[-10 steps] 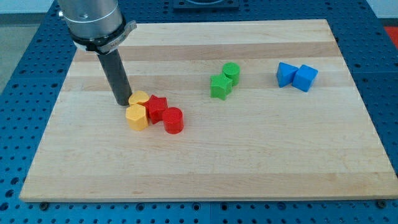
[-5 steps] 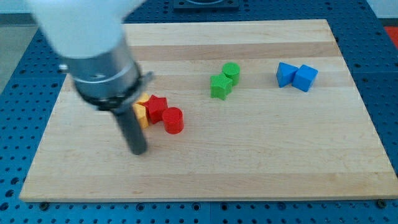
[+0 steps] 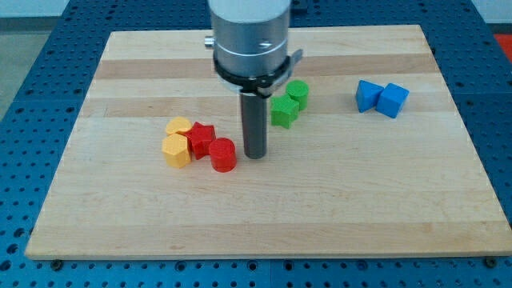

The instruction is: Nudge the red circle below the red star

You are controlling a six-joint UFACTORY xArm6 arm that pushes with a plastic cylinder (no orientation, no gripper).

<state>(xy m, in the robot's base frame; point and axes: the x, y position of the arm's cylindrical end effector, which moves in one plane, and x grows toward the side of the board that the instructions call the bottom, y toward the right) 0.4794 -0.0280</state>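
Note:
The red circle (image 3: 223, 155) stands on the wooden board (image 3: 320, 208), touching the red star (image 3: 202, 138) at the star's lower right. My tip (image 3: 255, 155) rests on the board just right of the red circle, a small gap apart from it. Two yellow blocks (image 3: 177, 142) sit against the star's left side.
A green circle (image 3: 298, 92) and a green star (image 3: 282, 111) sit right of the rod, partly behind it. Two blue blocks (image 3: 381, 98) lie at the view's upper right. The board is ringed by a blue perforated table.
My tip swept from left of the yellow blocks, round below the cluster, to the right of the red circle. The blocks have not visibly moved.

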